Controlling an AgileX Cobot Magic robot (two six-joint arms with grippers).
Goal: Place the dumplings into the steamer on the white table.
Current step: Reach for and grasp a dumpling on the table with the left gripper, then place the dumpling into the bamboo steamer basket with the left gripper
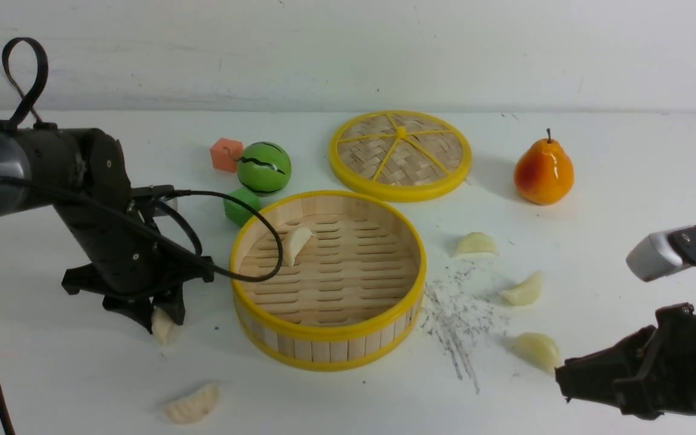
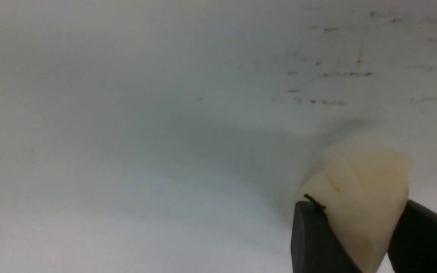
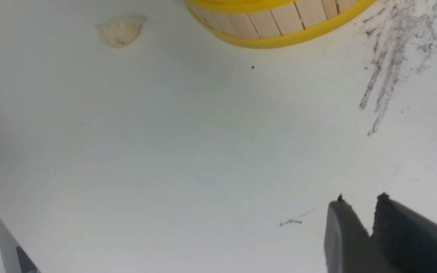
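- Dumplings (image 1: pixel 295 243), six by our count: one already lies inside the steamer (image 1: pixel 330 331), on the slats toward its far-left wall.
- Left of the steamer, our left gripper (image 1: pixel 161 313) stands low over the table (image 1: pixel 626 151) with a second dumpling (image 1: pixel 162 331) between its jaws. The wrist view shows both fingers (image 2: pixel 317 242) pressed to the dumpling's flanks. We judge it gripped but not yet lifted, since it sits at table level.
- A third dumpling (image 1: pixel 193 403) lies loose left of the steamer, on our side of it.
- Right of the steamer, three lie on the table: the far dumpling (image 1: pixel 475 243) near its wall, the middle dumpling (image 1: pixel 523 290) farther out, and the near dumpling (image 1: pixel 538 350) out toward our side.
- Our right gripper (image 1: pixel 560 376) hovers well above the table to the right of the steamer, its tip just beside the near dumpling in the front view. Its jaws stand a narrow slit apart with nothing between them.
- Beyond the steamer, the lid (image 1: pixel 400 154) lies flat on the table, clear of the basket.
- Our tally: one in, one in the grip, four untouched. For the left arm, we expect the next move to be a lift and a carry over the yellow rim.
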